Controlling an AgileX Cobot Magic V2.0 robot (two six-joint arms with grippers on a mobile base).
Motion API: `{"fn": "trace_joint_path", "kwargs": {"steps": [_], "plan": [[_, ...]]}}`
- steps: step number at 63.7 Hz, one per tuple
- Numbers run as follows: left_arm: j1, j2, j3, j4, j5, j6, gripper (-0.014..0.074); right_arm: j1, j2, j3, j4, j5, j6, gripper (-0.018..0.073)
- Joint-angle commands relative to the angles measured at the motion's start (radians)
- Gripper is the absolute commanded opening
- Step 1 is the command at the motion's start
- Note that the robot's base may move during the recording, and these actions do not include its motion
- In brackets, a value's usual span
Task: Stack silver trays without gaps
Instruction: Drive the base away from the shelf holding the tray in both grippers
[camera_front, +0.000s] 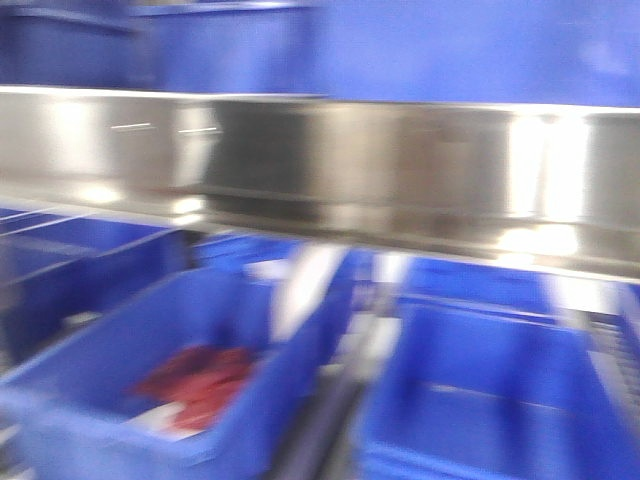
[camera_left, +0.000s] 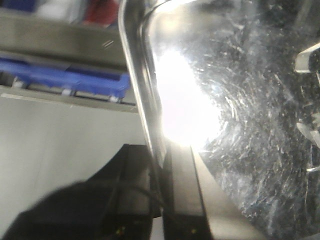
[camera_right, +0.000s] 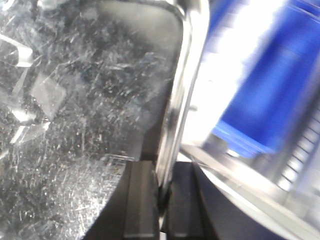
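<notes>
**Tray held by its rims only: risk of slip, tilt and a proud stack**

Left side. The left gripper (camera_left: 161, 170) is closed on the thin out-turned rim (camera_left: 136, 75) of the silver tray (camera_left: 240, 125). Its black fingers (camera_left: 134, 195) pinch the metal edge-on. The hold covers a narrow strip of polished steel, so a slip is likely if the arm jerks or the load shifts. Beyond the rim lie the steel shelf rail (camera_left: 55, 40) and a blue bin lip (camera_left: 70, 79), both near enough to catch the rim on a careless swing.

Centre. The tray hangs between the two wrists with its scratched floor towards both cameras. If one arm leads the other, the tray would twist, and one rim could work free of its jaws.

Right side. The right gripper (camera_right: 161, 185) is likewise clamped on the opposite rim (camera_right: 186, 85), edge-on between its fingers (camera_right: 141, 200). A blue bin wall (camera_right: 260, 95) stands close beside it, so the same collision risk applies.

Front view. This view is heavily blurred. It shows the shelf rail, a left-hand bin (camera_front: 120, 410) with a red item (camera_front: 195, 385) in it, and a right-hand bin (camera_front: 480, 400). Neither gripper can be made out here, nor any tray to stack onto.

Judgement. With the receiving tray unseen, alignment cannot be verified. A tray lowered tilted or offset would ride on the lower rim and leave a gap. Fingers trapped under the rim could do the same.
</notes>
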Motion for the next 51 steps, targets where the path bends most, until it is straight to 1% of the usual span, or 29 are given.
{"fn": "trace_joint_path", "kwargs": {"steps": [1,51], "plan": [[-0.008,-0.035,-0.022,0.046,0.086,0.028,-0.0048,0.003,-0.032,-0.032,-0.045,-0.061,-0.030,0.0056],[-0.008,-0.035,-0.022,0.044,0.086,0.028,-0.0048,0.003,-0.032,-0.032,-0.045,-0.060,-0.030,0.0056]]}}
